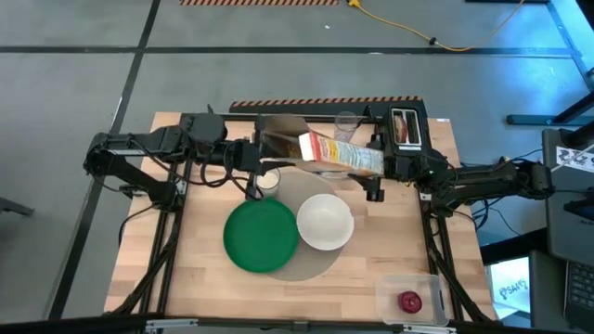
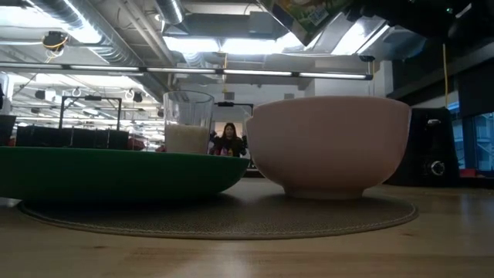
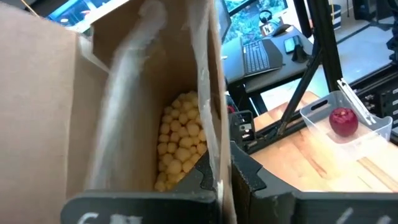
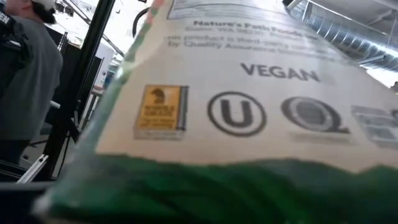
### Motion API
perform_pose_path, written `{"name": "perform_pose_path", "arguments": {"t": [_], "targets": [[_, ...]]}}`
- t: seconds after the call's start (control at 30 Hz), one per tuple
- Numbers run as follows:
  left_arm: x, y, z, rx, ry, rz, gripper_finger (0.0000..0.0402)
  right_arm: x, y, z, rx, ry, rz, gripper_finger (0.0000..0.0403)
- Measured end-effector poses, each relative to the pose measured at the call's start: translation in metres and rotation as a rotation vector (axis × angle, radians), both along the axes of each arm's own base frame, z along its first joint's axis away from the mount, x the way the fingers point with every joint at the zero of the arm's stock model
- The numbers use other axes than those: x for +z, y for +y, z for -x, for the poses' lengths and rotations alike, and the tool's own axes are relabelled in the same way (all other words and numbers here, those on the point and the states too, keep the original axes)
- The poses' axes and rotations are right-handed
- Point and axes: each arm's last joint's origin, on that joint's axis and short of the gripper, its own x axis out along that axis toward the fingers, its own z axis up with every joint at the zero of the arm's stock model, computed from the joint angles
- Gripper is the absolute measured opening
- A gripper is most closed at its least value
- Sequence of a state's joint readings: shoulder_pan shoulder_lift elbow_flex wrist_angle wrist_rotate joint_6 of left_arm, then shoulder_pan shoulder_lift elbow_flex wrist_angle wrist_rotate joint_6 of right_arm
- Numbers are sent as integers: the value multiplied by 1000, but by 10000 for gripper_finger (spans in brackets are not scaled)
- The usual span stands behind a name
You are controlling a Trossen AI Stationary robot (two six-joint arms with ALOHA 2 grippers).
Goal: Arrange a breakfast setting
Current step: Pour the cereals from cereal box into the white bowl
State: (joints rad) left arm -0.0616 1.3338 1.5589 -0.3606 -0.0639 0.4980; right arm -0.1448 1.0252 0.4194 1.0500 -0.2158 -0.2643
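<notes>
A cereal box [image 1: 342, 153] hangs on its side in the air above the far edge of the round grey mat [image 1: 306, 269], between both grippers. My left gripper [image 1: 267, 154] is shut on its open end, where yellow puffs [image 3: 180, 137] show inside. My right gripper [image 1: 379, 170] is at its closed end, shut on it. A green plate [image 1: 262, 236] and a white bowl [image 1: 325, 223] rest on the mat. A small milk glass [image 1: 267, 181] stands behind the plate. A red apple [image 1: 409, 301] lies in a clear tub. The spoon is out of view. My left gripper pinches one wall of the box's open mouth, with its clear liner [image 3: 214, 155], one finger inside and one outside. The fingers come level from the table's left. The box is lifted clear, lying on its side. My right gripper holds the box's closed end [image 1: 371, 162] from the table's right. The box's printed panel [image 4: 249, 93] fills its wrist view and hides the fingers.
A toaster [image 1: 406, 130] and an empty glass [image 1: 346, 122] stand at the table's far edge. The clear tub [image 1: 408, 297] is at the near right corner. Bare wood lies left of the plate and right of the bowl. A person [image 2: 229, 140] shows far behind the table.
</notes>
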Motion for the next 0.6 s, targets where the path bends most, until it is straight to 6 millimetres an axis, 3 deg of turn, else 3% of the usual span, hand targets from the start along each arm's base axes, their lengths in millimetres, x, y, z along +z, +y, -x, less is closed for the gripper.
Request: {"name": "perform_pose_path", "arguments": {"t": [0.1, 0.37, 0.6], "targets": [[0, 0, 0, 4, 2, 22, 0, 0, 0, 0, 0, 3, 8, 240], [-6, 2, 3, 89, 66, 100, 0, 3, 1, 8, 9, 41, 9, 252], [-7, 4, 15, 171, 116, 199, 38, 13, 6, 38, -9, 103, 10, 239]]}}
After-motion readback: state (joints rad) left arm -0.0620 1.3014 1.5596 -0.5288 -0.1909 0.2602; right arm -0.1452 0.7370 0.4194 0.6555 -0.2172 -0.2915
